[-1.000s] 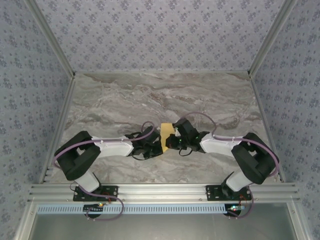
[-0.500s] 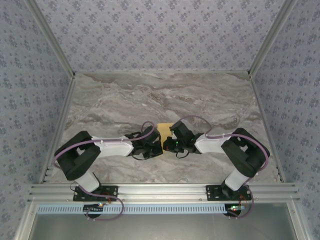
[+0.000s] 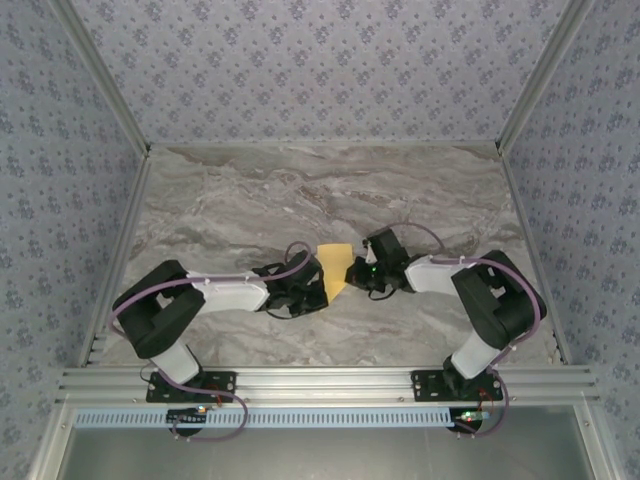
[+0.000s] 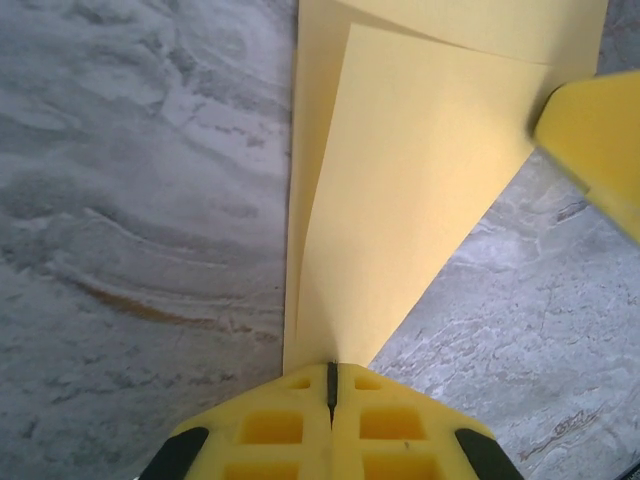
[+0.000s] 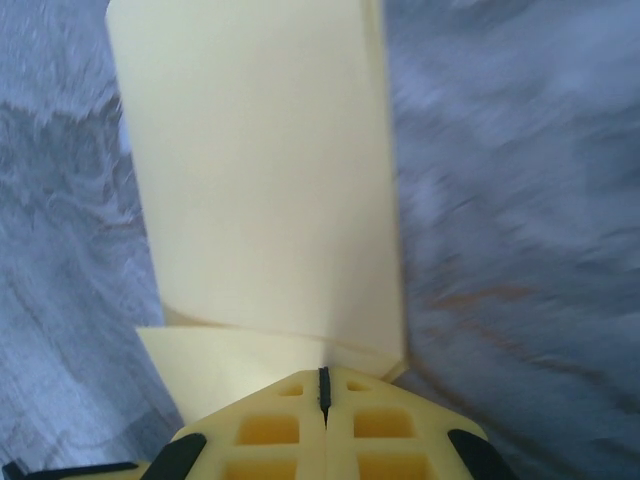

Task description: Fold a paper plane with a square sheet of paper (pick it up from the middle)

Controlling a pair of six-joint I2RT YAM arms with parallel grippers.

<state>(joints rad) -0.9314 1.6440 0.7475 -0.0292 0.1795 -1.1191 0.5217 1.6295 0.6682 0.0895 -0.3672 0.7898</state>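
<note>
The square sheet of paper (image 3: 335, 268) is yellow and partly folded, lying between both arms on the marble table. In the left wrist view the paper (image 4: 400, 180) tapers to a point in my left gripper (image 4: 330, 368), whose jaws are shut on that tip. My right gripper (image 5: 323, 374) is shut and slides over the folded flap at the paper's right edge, pressing it down. From above, the left gripper (image 3: 318, 288) is at the sheet's near left and the right gripper (image 3: 353, 274) at its right. A fingertip (image 4: 597, 135) of the right gripper shows at the sheet's corner.
The grey marble table (image 3: 250, 200) stretches out behind and to both sides of the arms. Patterned walls (image 3: 320, 60) close it in at the back and sides. An aluminium rail (image 3: 320, 382) runs along the near edge.
The right arm has swung its wrist to the right and further back while sliding over the paper. More of the yellow sheet now shows between the grippers. The left arm has barely moved.
</note>
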